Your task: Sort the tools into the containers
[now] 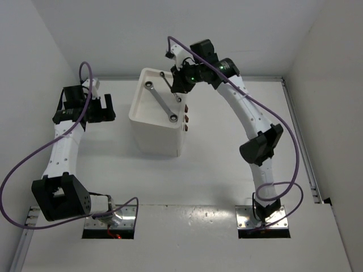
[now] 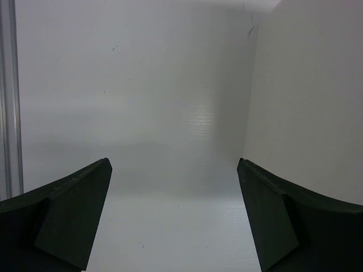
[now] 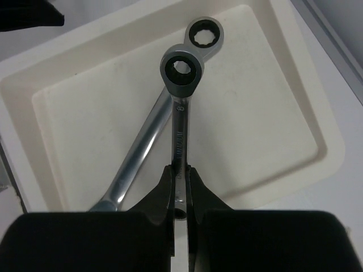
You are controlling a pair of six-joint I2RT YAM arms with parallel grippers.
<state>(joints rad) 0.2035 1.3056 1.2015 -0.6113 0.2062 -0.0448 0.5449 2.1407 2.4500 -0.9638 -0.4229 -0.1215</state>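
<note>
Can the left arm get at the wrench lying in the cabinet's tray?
Probably yes: the left fingers stand open beside the open-topped tray, though the held wrench in the right fingers crosses over the lying wrench.

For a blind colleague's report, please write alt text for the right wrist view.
The right arm's tool grips a silver wrench by its shaft, ring end pointing away, over a shallow white tray. A second wrench lies in the tray, partly behind the first.
</note>
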